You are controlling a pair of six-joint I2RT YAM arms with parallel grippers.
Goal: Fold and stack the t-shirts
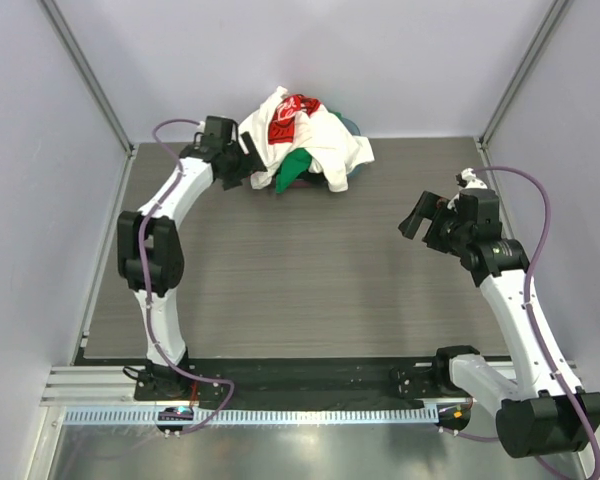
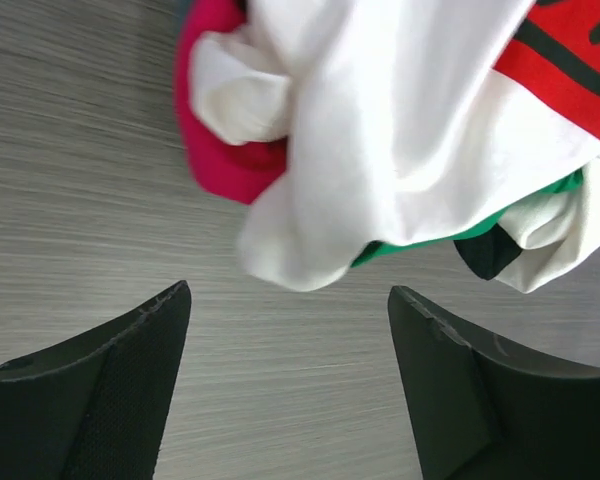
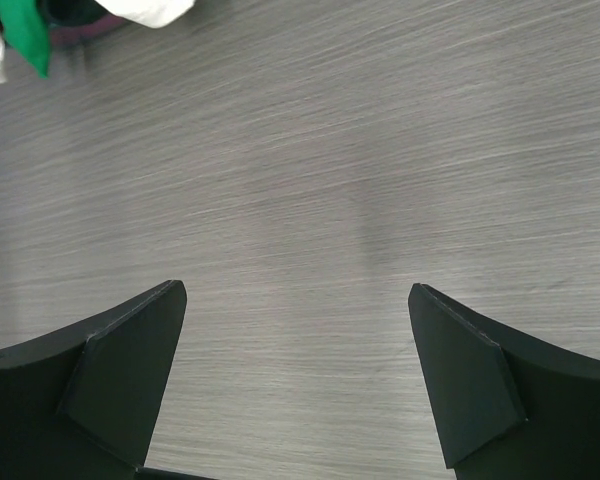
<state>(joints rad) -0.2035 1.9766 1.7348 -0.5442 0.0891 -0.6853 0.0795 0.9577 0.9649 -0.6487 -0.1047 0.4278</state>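
1. At eleven o'clock on the table (image 1: 310, 280), the left gripper (image 2: 288, 292) hangs empty, jaws spread.
2. At its twelve o'clock, just beyond the fingertips, the t-shirts (image 1: 310, 140) lie heaped, cream-white over pink-red and green.
3. At three o'clock, the right gripper (image 3: 297, 290) gapes empty, with the t-shirts well apart at its eleven o'clock.

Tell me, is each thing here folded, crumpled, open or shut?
Cream-white cotton t-shirt with red print: crumpled, on top.
Green cotton t-shirt: crumpled, partly buried.
Pink-red cotton t-shirt: bunched, unfolded.
Left black end effector: open, empty.
Right black end effector: open, empty.
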